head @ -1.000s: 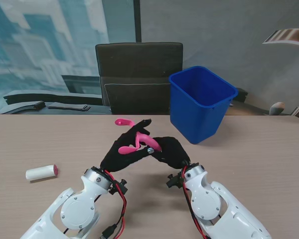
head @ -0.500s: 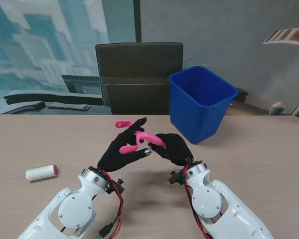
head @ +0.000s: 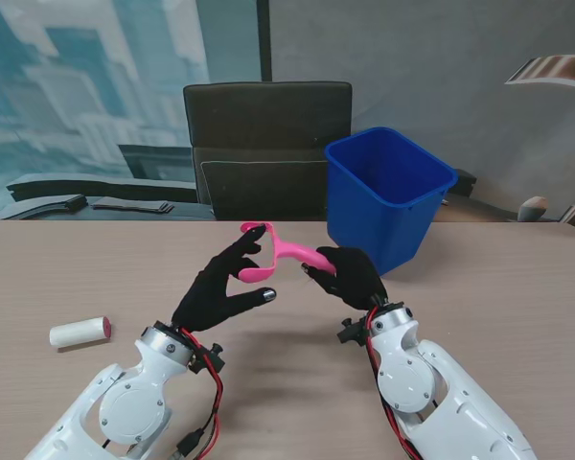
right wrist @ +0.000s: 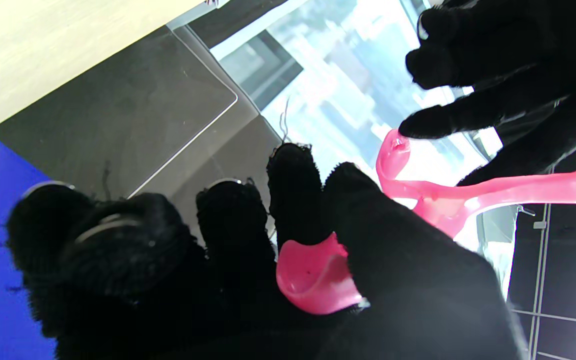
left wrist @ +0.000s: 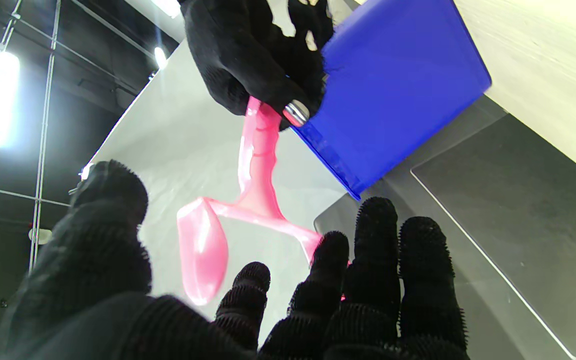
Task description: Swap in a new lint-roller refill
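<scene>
Right hand [head: 347, 273] clamped on pink roller handle [head: 286, 253], held mid-air before bin [head: 388, 196], bare frame toward left hand [head: 220, 287], fingers apart, touching it; refill [head: 80, 332] lies on table [head: 517, 287], far left.

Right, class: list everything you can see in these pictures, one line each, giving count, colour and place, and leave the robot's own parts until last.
Lint-roller handle: one, pink, bare of any roll, held above the table between both hands.
Refill roll: one, white with a pink end, lying on the table at the far left.
Bin: one, blue, standing on the table to the right, farther from me than the hands.
Chair: one, black, behind the table's far edge.
Table: one, light wood grain.
Left hand: one, black glove, fingers spread, touching the handle's forked end.
Right hand: one, black glove, closed on the handle's grip end.
</scene>
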